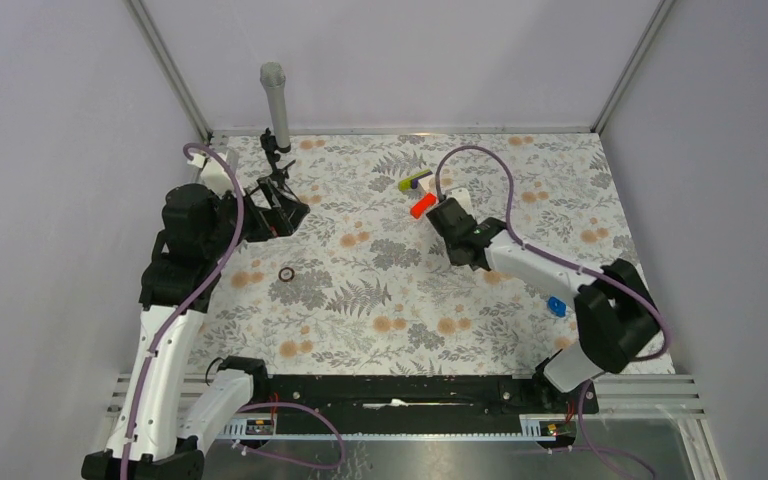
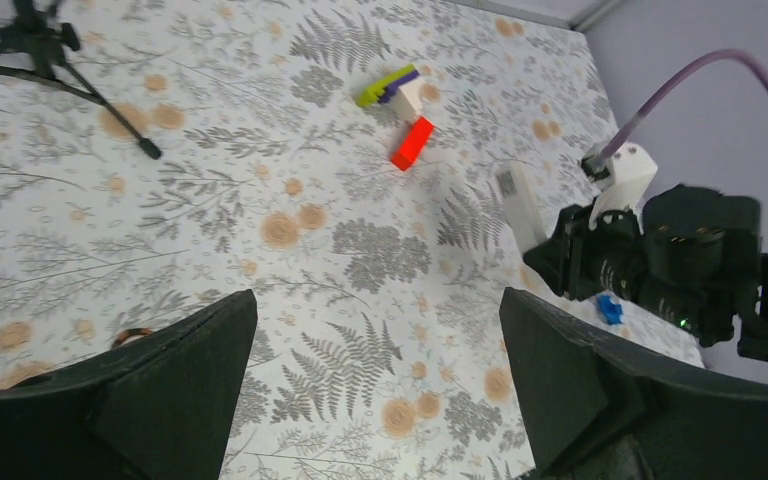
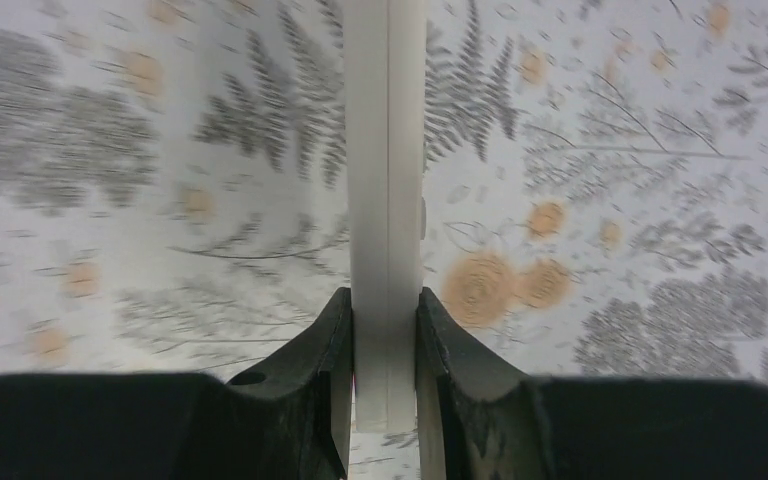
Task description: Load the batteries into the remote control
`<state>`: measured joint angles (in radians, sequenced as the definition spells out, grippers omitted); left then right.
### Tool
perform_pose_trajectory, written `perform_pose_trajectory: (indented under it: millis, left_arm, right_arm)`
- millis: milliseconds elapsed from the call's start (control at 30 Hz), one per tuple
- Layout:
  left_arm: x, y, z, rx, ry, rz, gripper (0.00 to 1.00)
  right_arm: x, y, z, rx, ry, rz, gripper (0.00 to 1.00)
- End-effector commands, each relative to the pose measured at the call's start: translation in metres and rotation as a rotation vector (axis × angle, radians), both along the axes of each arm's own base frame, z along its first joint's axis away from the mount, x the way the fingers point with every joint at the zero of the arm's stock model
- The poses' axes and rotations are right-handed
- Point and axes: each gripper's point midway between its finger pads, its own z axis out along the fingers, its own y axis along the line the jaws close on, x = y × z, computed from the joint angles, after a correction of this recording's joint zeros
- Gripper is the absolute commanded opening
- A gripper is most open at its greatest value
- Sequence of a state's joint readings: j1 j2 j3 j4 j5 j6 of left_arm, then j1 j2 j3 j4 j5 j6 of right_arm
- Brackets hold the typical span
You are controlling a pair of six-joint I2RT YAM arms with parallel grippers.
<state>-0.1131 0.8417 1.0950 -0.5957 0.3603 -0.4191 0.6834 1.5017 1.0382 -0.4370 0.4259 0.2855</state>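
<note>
The white remote control (image 3: 387,180) is clamped edge-on between my right gripper's (image 3: 385,310) fingers and held above the floral table. It also shows in the left wrist view (image 2: 522,205) and as a white bar in the top view (image 1: 459,201), sticking out of the right gripper (image 1: 452,222). My left gripper (image 1: 288,214) is open and empty at the left rear, raised over the table; its jaws (image 2: 378,305) stand wide apart. I cannot make out the batteries in any view.
A red piece (image 1: 422,206) and a green-and-purple piece (image 1: 414,181) lie just behind the right gripper. A blue piece (image 1: 557,306) lies by the right arm. A small dark ring (image 1: 286,273) lies left of centre. A small black tripod (image 1: 274,150) and a grey post (image 1: 276,98) stand at the back left.
</note>
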Motion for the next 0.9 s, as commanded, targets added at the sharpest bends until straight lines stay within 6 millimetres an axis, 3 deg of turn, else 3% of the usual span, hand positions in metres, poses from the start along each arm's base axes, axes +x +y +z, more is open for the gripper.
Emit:
perform_pose_trajectory:
  millis: [0,367,667,867]
  left_arm:
    - [0.007,0.022,0.01,0.061,-0.041,0.112,0.99]
    - [0.004,0.027,0.009,0.06,-0.021,0.147,0.99]
    - [0.0,0.03,0.01,0.062,-0.016,0.163,0.99]
    - [-0.004,0.026,0.01,0.069,-0.01,0.134,0.99]
  right_arm:
    - [0.006,-0.052,-0.008,-0.3,-0.025,-0.112,0.0]
    - [0.009,-0.054,-0.054,-0.44,0.097,-0.095,0.03]
    - [0.002,-0.026,-0.066,-0.29,0.179,-0.049,0.35]
    - [0.001,-0.004,-0.046,-0.143,0.165,-0.007,0.58]
